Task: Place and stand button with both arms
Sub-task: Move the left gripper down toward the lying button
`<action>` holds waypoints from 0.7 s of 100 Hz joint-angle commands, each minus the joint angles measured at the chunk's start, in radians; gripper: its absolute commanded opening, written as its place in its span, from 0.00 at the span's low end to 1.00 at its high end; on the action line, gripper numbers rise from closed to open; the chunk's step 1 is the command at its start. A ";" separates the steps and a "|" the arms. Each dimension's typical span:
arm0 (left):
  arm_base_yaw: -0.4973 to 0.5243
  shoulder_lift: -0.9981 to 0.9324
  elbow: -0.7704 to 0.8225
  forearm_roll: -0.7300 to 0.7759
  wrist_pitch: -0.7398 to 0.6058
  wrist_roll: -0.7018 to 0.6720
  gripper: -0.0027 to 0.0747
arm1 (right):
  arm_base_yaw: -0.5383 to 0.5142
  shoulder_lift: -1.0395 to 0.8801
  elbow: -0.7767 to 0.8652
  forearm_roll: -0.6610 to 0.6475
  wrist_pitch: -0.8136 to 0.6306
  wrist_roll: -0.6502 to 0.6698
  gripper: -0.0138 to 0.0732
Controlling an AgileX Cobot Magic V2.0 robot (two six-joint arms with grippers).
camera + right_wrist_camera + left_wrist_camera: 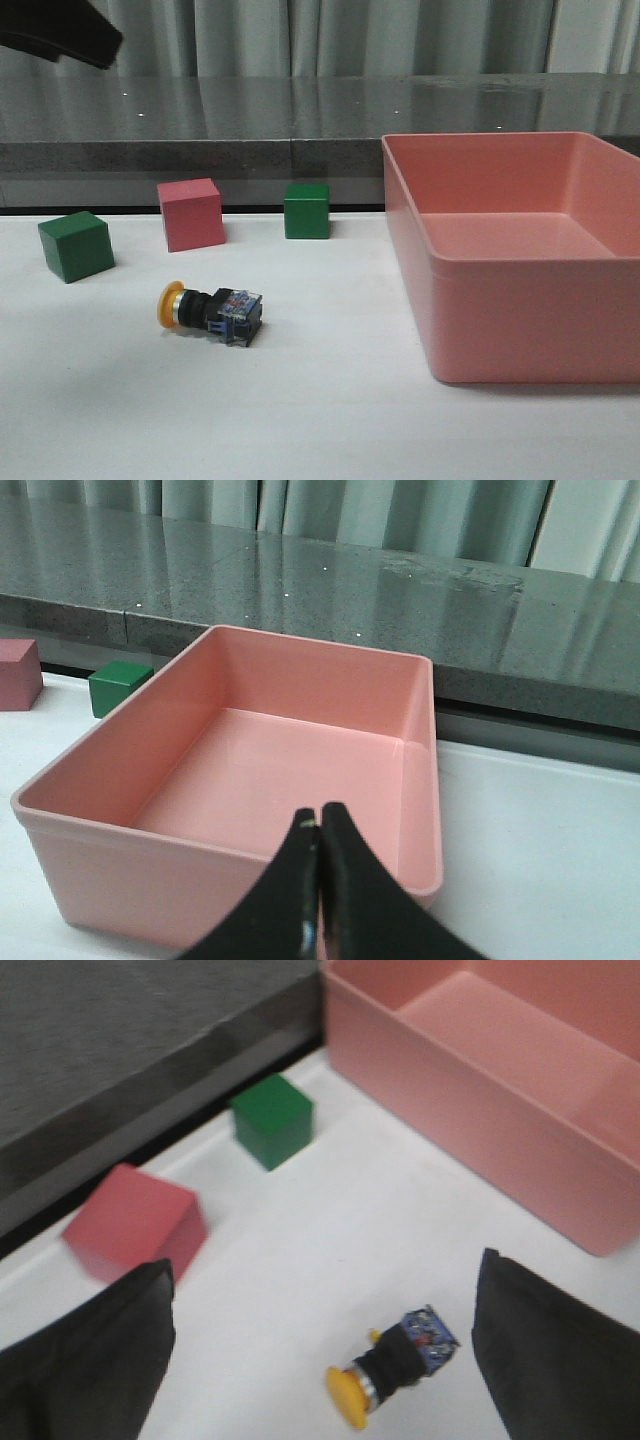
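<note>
The button (pixel 210 308) lies on its side on the white table, yellow cap to the left, blue and clear base to the right. In the left wrist view the button (pixel 392 1365) lies between my wide-open left fingers, well below them. My left gripper (pixel 325 1350) is open and empty. Only a dark part of the left arm (pixel 60 35) shows in the front view at the upper left. My right gripper (pixel 320 825) is shut and empty, hovering in front of the pink bin (pixel 230 780). The right arm does not show in the front view.
A green cube (pixel 76 245), a pink cube (pixel 190 213) and a second green cube (pixel 306 210) stand behind the button. The large pink bin (pixel 520 330) fills the right side. A dark counter (pixel 300 120) runs behind the table.
</note>
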 commanded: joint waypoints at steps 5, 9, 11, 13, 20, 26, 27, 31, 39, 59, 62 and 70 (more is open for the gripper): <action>0.029 0.128 -0.157 -0.094 0.296 0.184 0.79 | 0.002 0.011 -0.027 -0.004 -0.074 -0.002 0.09; 0.032 0.172 -0.193 -0.094 0.376 0.234 0.79 | 0.002 0.011 -0.027 -0.004 -0.074 -0.002 0.09; 0.032 0.198 -0.206 -0.094 0.420 0.262 0.79 | 0.002 0.011 -0.027 -0.004 -0.074 -0.002 0.09; 0.032 0.222 -0.233 -0.094 0.461 0.287 0.79 | 0.002 0.011 -0.027 -0.004 -0.074 -0.002 0.09; 0.028 0.288 -0.280 -0.101 0.459 0.295 0.79 | 0.002 0.011 -0.027 -0.004 -0.074 -0.002 0.09; 0.021 0.329 -0.308 -0.101 0.459 0.295 0.79 | 0.002 0.011 -0.027 -0.004 -0.074 -0.002 0.09; 0.021 0.338 -0.313 -0.101 0.459 0.295 0.79 | 0.002 0.011 -0.027 -0.004 -0.074 -0.002 0.09; 0.021 0.359 -0.321 -0.101 0.459 0.295 0.79 | 0.002 0.011 -0.027 -0.004 -0.074 -0.002 0.09; 0.021 0.395 -0.323 -0.115 0.459 0.295 0.79 | 0.002 0.011 -0.027 -0.004 -0.074 -0.002 0.09; 0.019 0.429 -0.323 -0.109 0.454 0.295 0.79 | 0.002 0.011 -0.027 -0.004 -0.074 -0.002 0.09; 0.019 0.429 -0.323 -0.109 0.451 0.295 0.79 | 0.002 0.011 -0.027 -0.004 -0.074 -0.002 0.09; 0.019 0.429 -0.323 -0.133 0.460 0.287 0.79 | 0.002 0.011 -0.027 -0.004 -0.074 -0.002 0.09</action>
